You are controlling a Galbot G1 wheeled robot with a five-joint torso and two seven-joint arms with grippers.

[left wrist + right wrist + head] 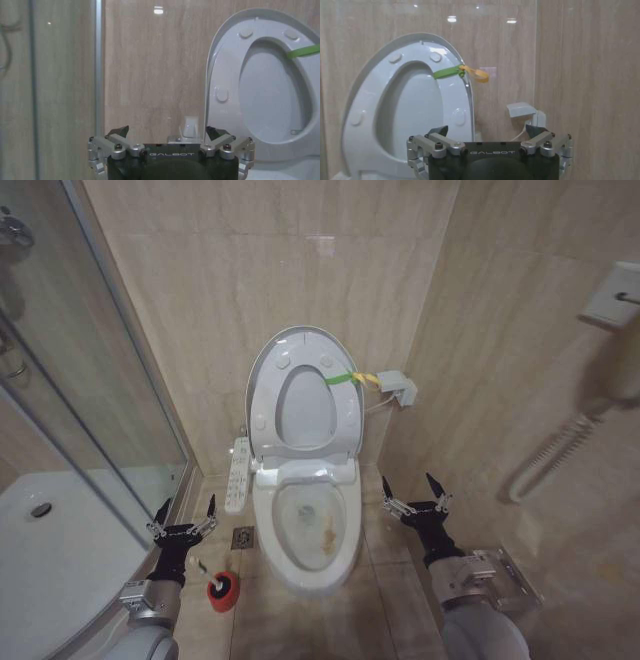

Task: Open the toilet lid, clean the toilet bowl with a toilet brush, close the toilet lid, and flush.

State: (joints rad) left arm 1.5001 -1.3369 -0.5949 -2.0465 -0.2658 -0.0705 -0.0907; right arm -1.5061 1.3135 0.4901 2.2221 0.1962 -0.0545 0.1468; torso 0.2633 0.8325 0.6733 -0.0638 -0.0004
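A: We noted the toilet lid (300,385) upright against the tiled wall, a green-yellow strap (350,377) at its edge. The toilet bowl (305,530) lay uncovered, brown stains inside.

B: Around it?

A: A glass shower enclosure (90,380) on our left, a white control panel (238,474) beside the bowl, a floor drain (243,537) nearby. The toilet brush (222,588) sat in its red holder on the floor, just beside the left end effector (183,515).

B: End effectors?

A: Both spread apart, empty; the right end effector (413,492) hovered right of the bowl. Beige tile throughout.
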